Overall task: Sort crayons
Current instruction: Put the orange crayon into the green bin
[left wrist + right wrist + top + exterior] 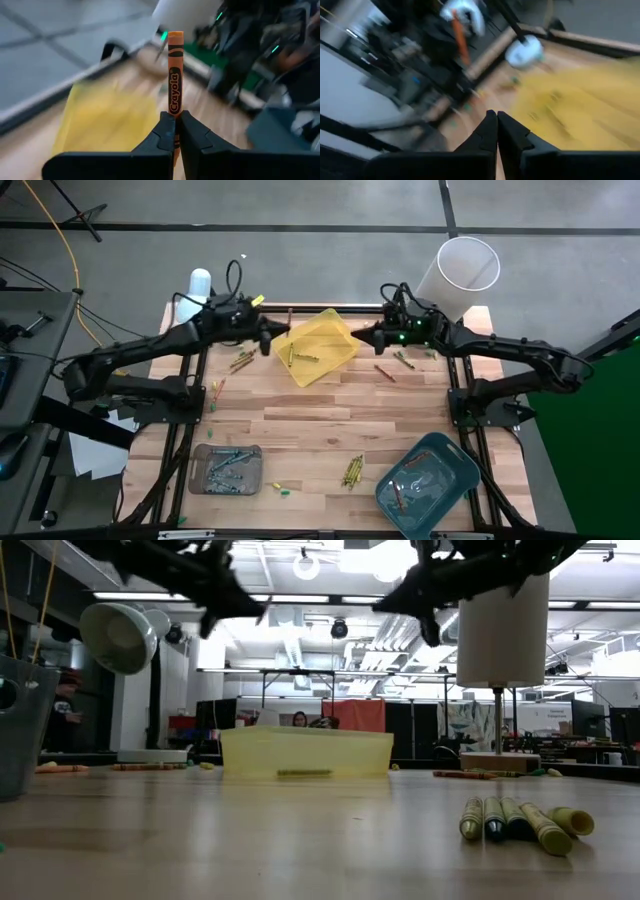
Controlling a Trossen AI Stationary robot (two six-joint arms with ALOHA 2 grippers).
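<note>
- My left claw (176, 131) is clenched on an orange crayon (174, 75), gripping it near its lower end so the stick juts out crosswise from the fingertips, its long axis roughly at right angles to the claw.
- From above, my left claw (266, 338) hangs just beside the near rim of the yellow tray (318, 346), with the tray ahead of the fingertips. I judge the coming move to be a short reach forward over that rim, if this tray is where orange belongs.
- The crayon's free end points toward the table's back edge, not toward the tray.
- My right claw (496, 131) is pinched shut with nothing between its fingers. In the high view it (364, 335) sits at the opposite side of the same tray, facing mine, so the two claws are close across the tray and need minding.
- A few crayons already lie inside the yellow tray, and loose ones lie on the tabletop (320, 415) beside each claw.
- Toward the table's front edge, a cluster of yellow-olive crayons (352, 471) lies between the grey tray (227, 468) and the teal tray (428, 482).
</note>
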